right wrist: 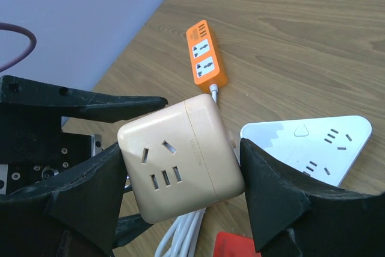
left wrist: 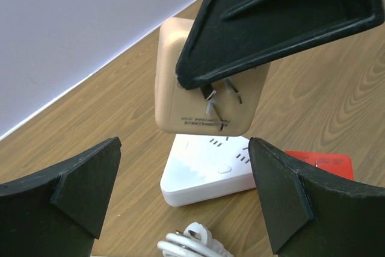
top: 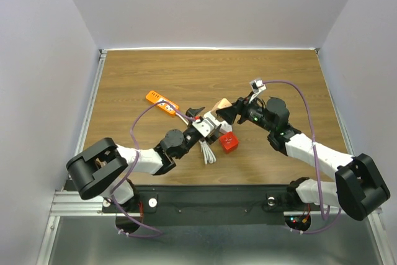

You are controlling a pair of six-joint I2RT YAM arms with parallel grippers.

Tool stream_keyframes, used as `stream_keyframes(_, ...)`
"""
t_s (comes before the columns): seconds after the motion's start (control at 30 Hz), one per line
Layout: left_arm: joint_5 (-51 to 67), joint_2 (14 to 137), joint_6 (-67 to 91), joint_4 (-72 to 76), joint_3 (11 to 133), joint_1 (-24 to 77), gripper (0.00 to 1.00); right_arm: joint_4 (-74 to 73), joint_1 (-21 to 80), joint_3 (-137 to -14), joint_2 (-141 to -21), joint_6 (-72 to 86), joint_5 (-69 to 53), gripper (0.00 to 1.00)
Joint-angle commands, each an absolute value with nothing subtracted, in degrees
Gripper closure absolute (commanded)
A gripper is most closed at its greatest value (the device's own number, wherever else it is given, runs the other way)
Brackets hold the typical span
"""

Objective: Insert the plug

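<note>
The right gripper [right wrist: 180, 206] is clamping the beige plug cube [right wrist: 180, 164], holding it over the white power strip [left wrist: 204, 176], prongs bare. The left gripper [left wrist: 183, 197] is hanging wide open, gripping nothing.

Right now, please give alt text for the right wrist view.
The right claw grips a beige cube adapter, sockets facing the camera. Beyond it, a white triangular socket block and an orange power strip lie on the wooden table.

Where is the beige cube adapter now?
The beige cube adapter is clamped in the right gripper near the centre of the table, with the white triangular power strip to its right in the right wrist view.
</note>
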State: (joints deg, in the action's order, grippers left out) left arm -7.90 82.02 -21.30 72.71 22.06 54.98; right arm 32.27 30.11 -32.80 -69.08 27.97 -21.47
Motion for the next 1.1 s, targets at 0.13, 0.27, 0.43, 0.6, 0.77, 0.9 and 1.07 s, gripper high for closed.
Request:
stream_keyframes(0.13, -6.0, 82.4, -24.9, 90.3, 26.3, 56.4, 0.01, 37.6, 30.8, -32.3, -68.7, 29.2, -22.5, 1.0)
stream_keyframes(0.27, -4.4, 83.8, -25.6, 90.4, 27.7, 56.5, 0.01, 37.6, 30.8, -32.4, -69.4, 29.4, -22.9, 1.0)
stream_keyframes(0.43, -3.8, 85.3, -26.6, 90.1, 28.9, 56.6, 0.02, 37.6, 30.8, -32.3, -69.6, 29.6, -23.5, 1.0)
stream_keyframes(0.6, -2.4, 87.3, -27.7, 89.8, 30.0, 56.6, 0.21, 37.7, 30.8, -32.3, -70.0, 29.8, -24.3, 1.0)
stream_keyframes(0.77, -2.8, 89.3, -29.8, 89.0, 31.0, 56.6, 0.58, 37.6, 30.8, -31.9, -69.0, 29.9, -24.1, 0.96)
stream_keyframes(0.9, -3.3, 90.4, -32.0, 92.2, 29.9, 56.6, 1.0, 37.5, 30.8, -32.0, -69.1, 30.6, -24.3, 0.67)
stream_keyframes(1.07, -3.6, 91.9, -35.7, 95.6, 28.8, 56.6, 1.0, 37.4, 30.8, -31.8, -68.6, 32.0, -23.3, 0.27)
